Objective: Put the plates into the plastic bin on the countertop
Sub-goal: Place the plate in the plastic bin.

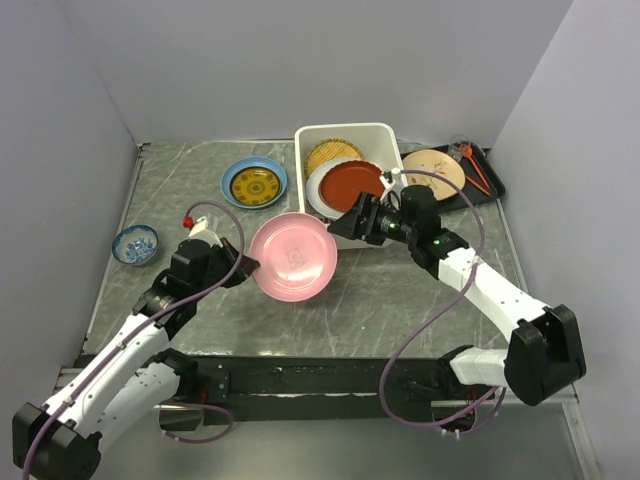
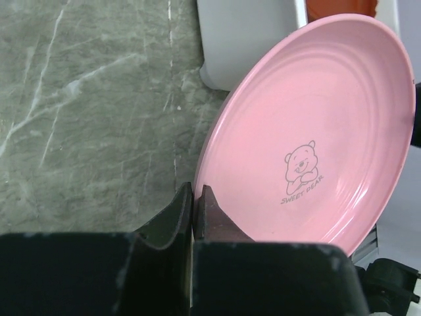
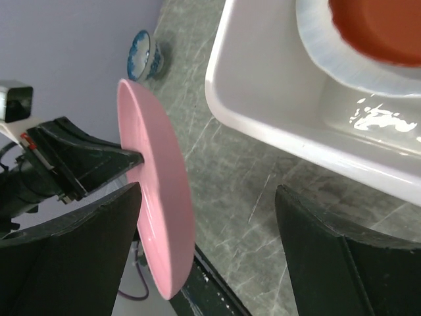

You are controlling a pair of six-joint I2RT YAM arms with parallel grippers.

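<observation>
- While the pink plate (image 1: pixel 292 256) was clamped at its left rim by the L gripper (image 2: pixel 193 197), it was held tilted over the countertop (image 1: pixel 360 300), just beside the bin's (image 1: pixel 346 127) near-left corner, not inside.
- R gripper (image 1: pixel 343 224) was spread wide w/ nothing held, close to the plate's right edge.
- In the bin: yellow plate (image 1: pixel 333 153) at back, red plate (image 1: pixel 352 180) stacked on white plate (image 1: pixel 322 192).
- Blue plate (image 1: pixel 254 182) was seen on the countertop, L of bin; cream plate (image 1: pixel 433 168) on tray (image 1: pixel 490 180), R of bin.
</observation>
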